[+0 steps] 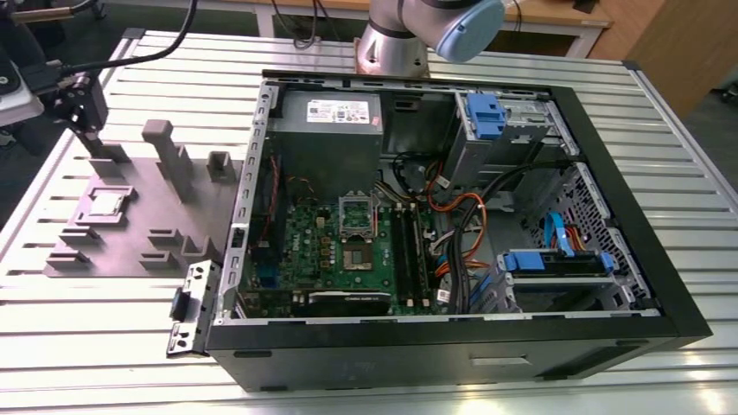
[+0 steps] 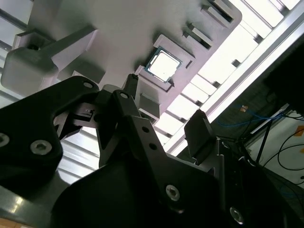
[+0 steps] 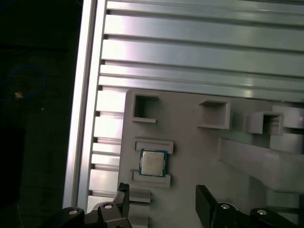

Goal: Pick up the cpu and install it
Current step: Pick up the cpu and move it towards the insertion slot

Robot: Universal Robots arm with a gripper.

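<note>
Your gripper's [image 2: 166,102] fingers [image 2: 132,85] stand wide apart with nothing between them; both wrist views show two black tips with bare grey plastic in the gap. Neither tip touches the cpu [image 2: 164,65]. You'll find the chip lying flat, silver top up, in a shallow seat between two low rails on the grey fixture plate [image 2: 118,33], a little way beyond the fingertips. In the first wrist view the cpu [image 3: 153,162] sits between the lines of the two fingers [image 3: 203,197] and ahead of them, with small open-sided pockets and a long raised bar moulded into the plate [image 3: 190,142] around it. In the exterior view your gripper [image 1: 86,130] hangs over the far end of that plate [image 1: 133,238], close to a tall upright block [image 1: 110,154], while the cpu [image 1: 106,203] rests on the plate nearer the camera, towards the exterior view's left. The plate lies on a slatted aluminium table [image 1: 116,346]. To the exterior view's right of it an open black computer case [image 1: 461,354] lies on its side, with the green motherboard [image 1: 334,251] exposed and its metal-framed socket [image 1: 355,216] near the board's middle. The arm [image 1: 403,39] rises behind the case.
</note>
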